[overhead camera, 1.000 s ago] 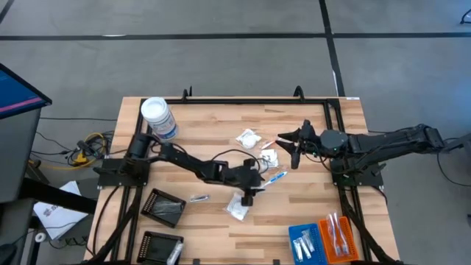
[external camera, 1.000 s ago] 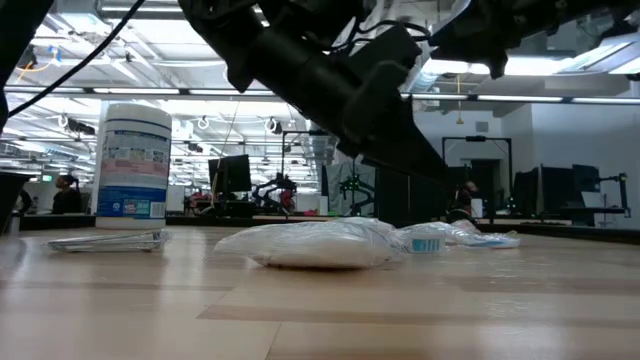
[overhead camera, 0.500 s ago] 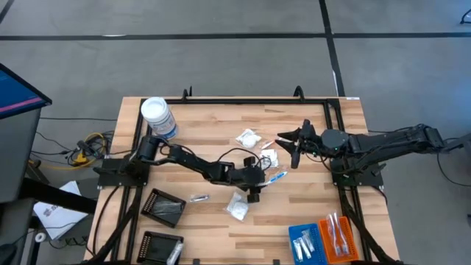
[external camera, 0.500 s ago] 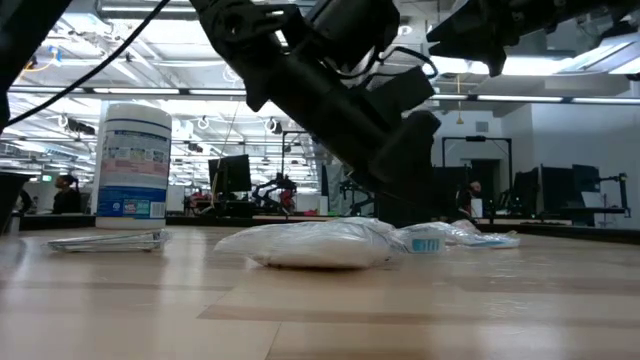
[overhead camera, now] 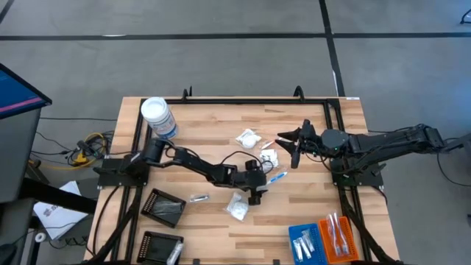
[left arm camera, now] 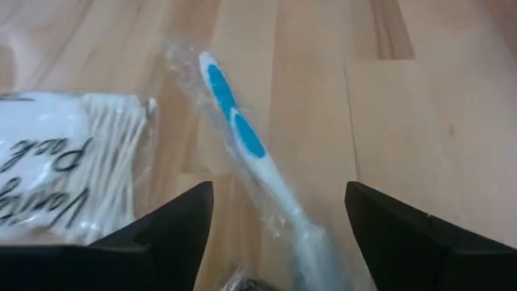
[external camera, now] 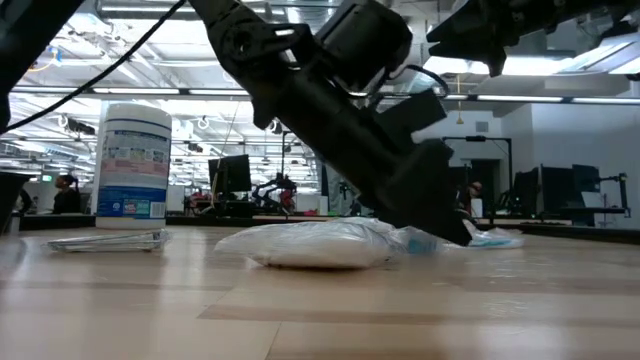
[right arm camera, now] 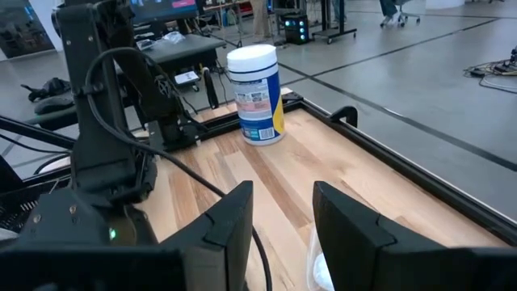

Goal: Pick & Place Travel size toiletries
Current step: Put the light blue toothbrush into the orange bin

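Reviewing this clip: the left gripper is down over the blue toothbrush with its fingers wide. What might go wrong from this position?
1. The left gripper straddles the wrapped blue toothbrush, which lies at a slant between the fingers; closing may pinch only the loose clear wrapper.
2. The cotton swab packet lies right beside one finger and might get caught or shoved.
3. The right gripper hovers nearby; lifting could crowd it.

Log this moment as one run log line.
left gripper: open over wrapped blue toothbrush | right gripper: hovering, nothing held | cotton swab pack beside toothbrush
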